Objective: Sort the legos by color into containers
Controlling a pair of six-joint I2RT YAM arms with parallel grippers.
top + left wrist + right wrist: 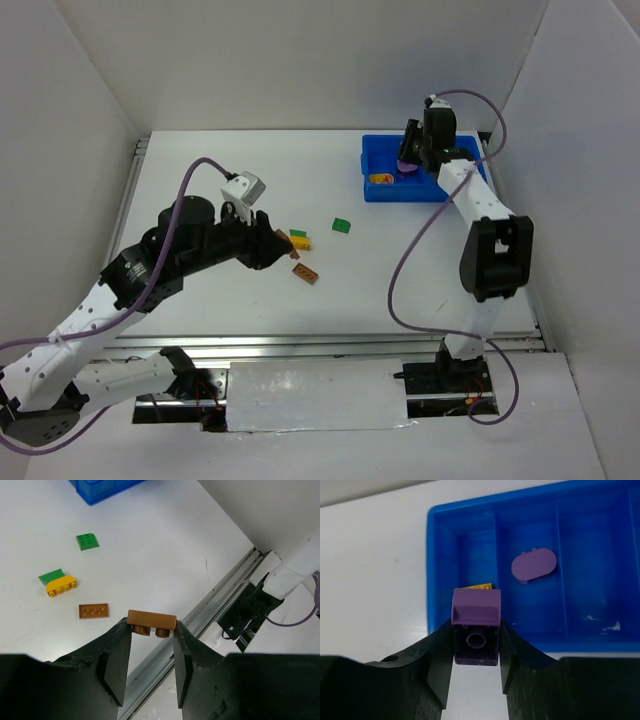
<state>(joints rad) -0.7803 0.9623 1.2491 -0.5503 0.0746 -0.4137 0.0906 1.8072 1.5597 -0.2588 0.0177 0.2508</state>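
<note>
Mid-sort, both arms are loaded and on the carry-and-drop step.

Right gripper [476, 645] is clamped on a purple brick [476, 615], pinched by its side faces. The hollow underside faces back at the wrist and the top points away, toward the blue tray [436, 570]. It's near-square, so no real long axis. A yellow piece [481, 586] sits just beyond the fingertips, partly hidden by the brick. A flat purple oval [534, 566] lies one compartment over, ahead and right of the fingers. My read: sidestep right over that compartment, then let go (dropping here likely lands it with the yellow).

Left gripper [151, 630] is clenched on a brown brick [151, 620] at the very fingertips. Its short side runs finger to finger and its studs point back at the wrist. It's off the table, with the tray far ahead and left. It needs a long carry to a free compartment, best once the right arm clears.
</note>
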